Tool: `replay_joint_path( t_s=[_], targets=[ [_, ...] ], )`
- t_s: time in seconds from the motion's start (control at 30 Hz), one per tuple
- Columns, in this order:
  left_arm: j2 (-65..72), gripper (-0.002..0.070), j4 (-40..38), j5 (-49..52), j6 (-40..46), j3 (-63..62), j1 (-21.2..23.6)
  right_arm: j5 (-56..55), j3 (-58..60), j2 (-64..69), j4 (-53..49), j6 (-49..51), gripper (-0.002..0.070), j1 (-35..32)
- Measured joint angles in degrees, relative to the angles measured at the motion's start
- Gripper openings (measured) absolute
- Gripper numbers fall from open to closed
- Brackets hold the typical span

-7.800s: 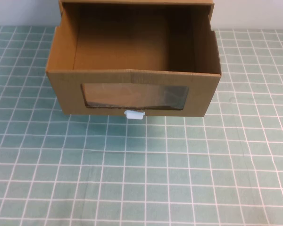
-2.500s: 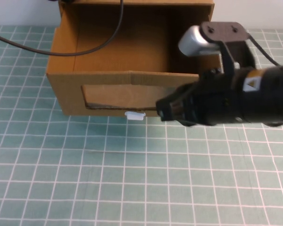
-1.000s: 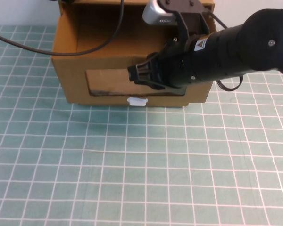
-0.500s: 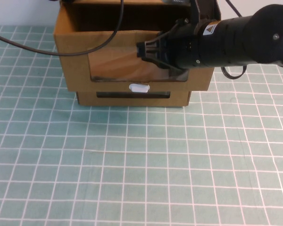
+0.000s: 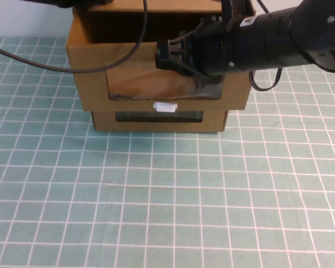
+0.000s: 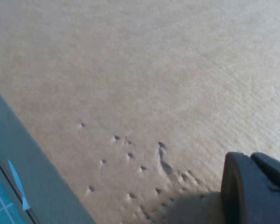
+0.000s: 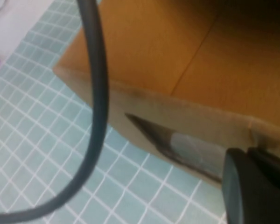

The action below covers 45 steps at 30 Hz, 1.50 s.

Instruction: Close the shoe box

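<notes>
- Right gripper (image 5: 163, 57) sits against the upper front of the shoe box (image 5: 95, 84), over the right half of its clear window (image 5: 134, 84), with the black right arm (image 5: 268, 39) reaching in from the box's right side.
- That gripper's fingers are pressed together (the arm's own bulk hides them from above, but the right wrist view shows two dark fingertips side by side at the box's front edge).
- Left gripper (image 6: 256, 186) is up against a flat cardboard face of the box, shown in the left wrist view as two dark fingertips side by side over plain, dimpled cardboard; it is closed.
- From above, only a dark bit of the left arm (image 5: 67, 3) shows at the box's far left corner, and a black cable (image 5: 72, 68) runs from there across the box's top and front.
- The shoe box stands on the green checked mat (image 5: 167, 201), at the mat's far edge.
- The white pull tab (image 5: 164, 106) sits just below the window, under the right gripper.
- Beneath the tab a lower cardboard band with a narrow dark slot (image 5: 159, 116) shows, set a little inward from the windowed front.
</notes>
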Motion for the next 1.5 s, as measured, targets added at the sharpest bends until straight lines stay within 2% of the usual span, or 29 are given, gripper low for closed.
replay_joint_path(
  t_s=[0.37,0.5,0.73,1.17,1.33,1.5],
  targets=[
    [0.0,-0.0005,0.0,0.1,0.0,0.0,0.0,-6.6,-1.5,3.0,2.9,-2.5,-0.0011,-0.9],
    [0.0,-0.0005,0.0,0.1,0.0,0.0,0.0,-8.2,-4.5,5.8,7.6,-7.3,-0.0011,-1.2],
    [0.0,-0.0005,0.2,-0.1,0.0,0.0,0.0,-9.8,-12.0,11.8,8.7,-9.4,-0.0011,-2.0],
    [-0.3,-0.0005,0.2,-0.1,0.0,0.0,0.0,-1.7,-16.9,15.0,11.2,-9.5,-0.0012,-4.5],
    [-3.2,-0.0005,2.1,2.6,-0.2,0.1,0.0,6.7,-16.9,10.3,7.3,-6.5,-0.0011,-4.6],
    [-9.8,-0.0005,6.1,2.6,-3.2,1.1,0.0,14.4,-17.1,3.3,-6.1,3.7,-0.0011,-4.3]
  ],
)
